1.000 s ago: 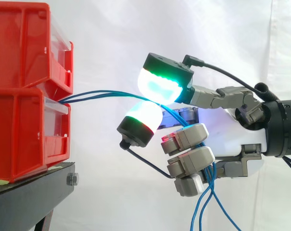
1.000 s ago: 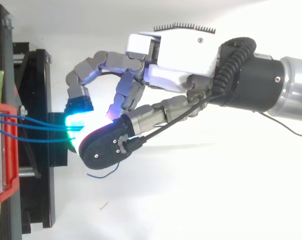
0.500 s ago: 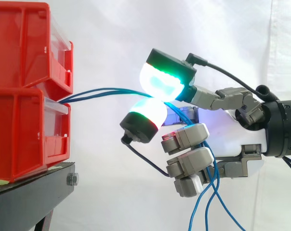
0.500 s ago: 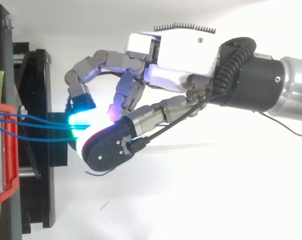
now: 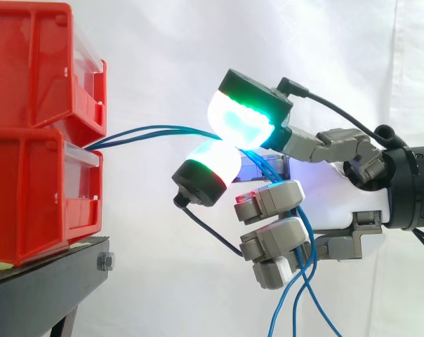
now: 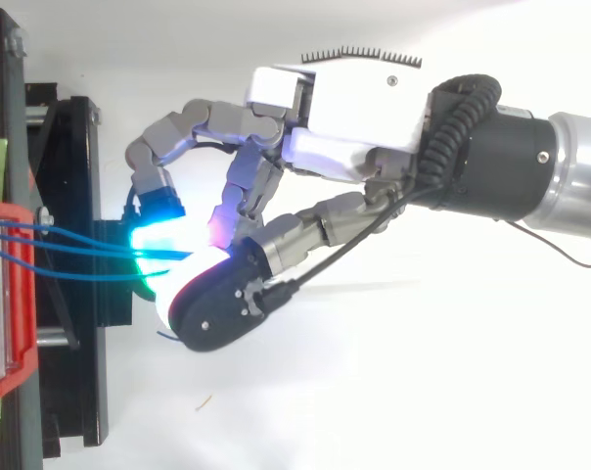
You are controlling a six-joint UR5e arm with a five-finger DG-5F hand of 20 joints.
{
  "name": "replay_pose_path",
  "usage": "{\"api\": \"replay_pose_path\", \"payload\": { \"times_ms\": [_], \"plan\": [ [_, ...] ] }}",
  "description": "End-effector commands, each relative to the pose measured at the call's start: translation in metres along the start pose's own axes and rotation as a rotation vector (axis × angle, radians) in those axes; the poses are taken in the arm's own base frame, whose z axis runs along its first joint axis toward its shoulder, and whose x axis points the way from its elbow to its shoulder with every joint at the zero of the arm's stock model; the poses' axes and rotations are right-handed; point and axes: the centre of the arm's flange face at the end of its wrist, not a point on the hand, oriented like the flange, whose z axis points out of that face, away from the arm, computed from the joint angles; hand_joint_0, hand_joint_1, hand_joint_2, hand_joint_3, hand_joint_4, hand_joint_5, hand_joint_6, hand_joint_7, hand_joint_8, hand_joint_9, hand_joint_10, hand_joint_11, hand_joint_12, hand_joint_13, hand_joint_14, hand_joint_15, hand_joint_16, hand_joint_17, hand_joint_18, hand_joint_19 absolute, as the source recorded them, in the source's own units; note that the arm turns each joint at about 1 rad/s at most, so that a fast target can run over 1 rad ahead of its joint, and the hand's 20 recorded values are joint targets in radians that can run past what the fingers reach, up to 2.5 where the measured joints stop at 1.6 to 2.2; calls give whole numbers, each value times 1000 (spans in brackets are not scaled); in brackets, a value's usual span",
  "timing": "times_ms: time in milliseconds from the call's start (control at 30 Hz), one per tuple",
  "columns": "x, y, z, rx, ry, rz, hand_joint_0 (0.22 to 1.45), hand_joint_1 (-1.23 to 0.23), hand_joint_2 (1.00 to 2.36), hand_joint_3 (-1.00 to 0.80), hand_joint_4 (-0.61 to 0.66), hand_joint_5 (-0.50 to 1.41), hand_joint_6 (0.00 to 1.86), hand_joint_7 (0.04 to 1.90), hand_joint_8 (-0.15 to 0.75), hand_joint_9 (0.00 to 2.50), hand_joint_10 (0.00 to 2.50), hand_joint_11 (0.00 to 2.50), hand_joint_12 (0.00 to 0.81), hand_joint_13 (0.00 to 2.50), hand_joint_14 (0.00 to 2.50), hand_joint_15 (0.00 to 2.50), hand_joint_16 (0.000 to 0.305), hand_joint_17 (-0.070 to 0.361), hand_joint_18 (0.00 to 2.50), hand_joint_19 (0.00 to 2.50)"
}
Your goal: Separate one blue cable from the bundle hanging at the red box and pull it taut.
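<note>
A bundle of thin blue cables (image 5: 149,131) comes out between the two stacked red bins (image 5: 29,196) and runs right to my hand (image 5: 338,200). Two glowing pads (image 5: 241,121), one above the other, pinch the cables between them just right of the bins. Behind the pinch the strands pass the curled lower fingers and hang down loose (image 5: 296,298). From above, the cables (image 6: 90,277) fan out from the red box (image 6: 2,313) into the pads of the hand (image 6: 344,108). I cannot tell whether one strand is apart from the others.
The bins sit on a black stand (image 5: 50,281), whose frame (image 6: 80,176) lies under the cables in the top view. A white curtain hangs behind. The arm (image 6: 530,166) enters from the right.
The upper pad has risen a little and the lower one is in about the same place. The cable span from the bins has lifted slightly, and the hanging strands have swung.
</note>
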Motion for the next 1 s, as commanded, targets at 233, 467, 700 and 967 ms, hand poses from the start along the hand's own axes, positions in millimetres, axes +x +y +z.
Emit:
{"api": "replay_pose_path", "payload": {
  "times_ms": [233, 467, 700, 967],
  "plan": [
    [0, 1, 0, -2, 0, 0, 490, -1026, 1000, -500, -58, -128, 911, 1211, 269, 1246, 233, 1591, 377, 1235, 11, 1553, 50, 114, 1048, 841],
    [0, -1, 0, 0, 0, 0, 415, -769, 1000, -500, 8, -129, 889, 1099, 326, 1218, 415, 1428, 433, 1266, 5, 1524, 59, 133, 1108, 814],
    [0, 1, 0, -2, 0, 0, 581, -551, 1000, -500, -46, -141, 867, 1185, 235, 1237, 71, 1674, 344, 1194, 11, 1550, 48, 108, 989, 905],
    [0, -1, 0, 0, 2, 0, 559, -614, 1010, -221, -10, -143, 903, 1086, 313, 1193, 433, 1431, 423, 1235, 4, 1505, 60, 135, 1073, 852]
  ]
}}
